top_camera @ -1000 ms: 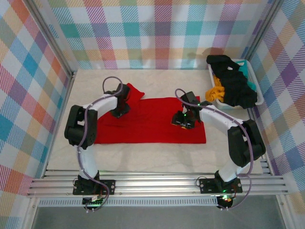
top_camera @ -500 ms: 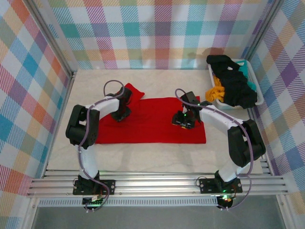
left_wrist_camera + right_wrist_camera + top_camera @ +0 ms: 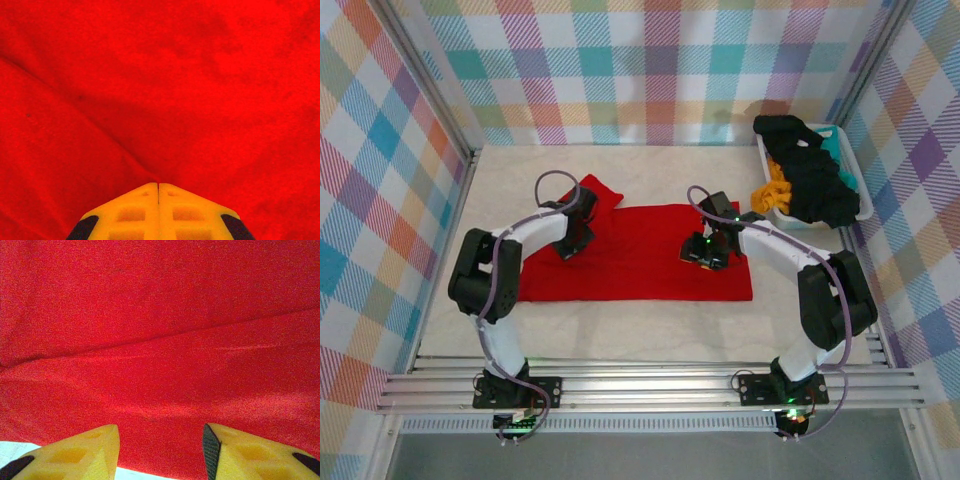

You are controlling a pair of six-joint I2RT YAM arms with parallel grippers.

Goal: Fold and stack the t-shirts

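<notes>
Plaid walls (image 3: pixel 660 60) in pastel checks box in the pale table (image 3: pixel 640 325), and spread flat across its middle is the red t-shirt (image 3: pixel 640 270), one sleeve poking off its far left corner. Off the shirt's far right corner sits the white-and-teal basket (image 3: pixel 865 208), with a black t-shirt (image 3: pixel 815 180) heaped in it and an orange-yellow one (image 3: pixel 772 190) spilling over the side nearest the red shirt.

Now the arms. The left gripper (image 3: pixel 570 245) is down on the red shirt's left end, just below that sleeve, and it has snapped closed since a second ago. From the left wrist view, the left gripper (image 3: pixel 158 189) has its yellow fingers pressed flat together, a crease running right up to their tips; whether cloth is caught between them, I can't tell. Its elbow has swung outward, away from the shirt.

The right gripper (image 3: pixel 705 258) hasn't budged on the shirt's right half. From its wrist, the right gripper (image 3: pixel 160 434) stands half open over the hem, gripping nothing.
</notes>
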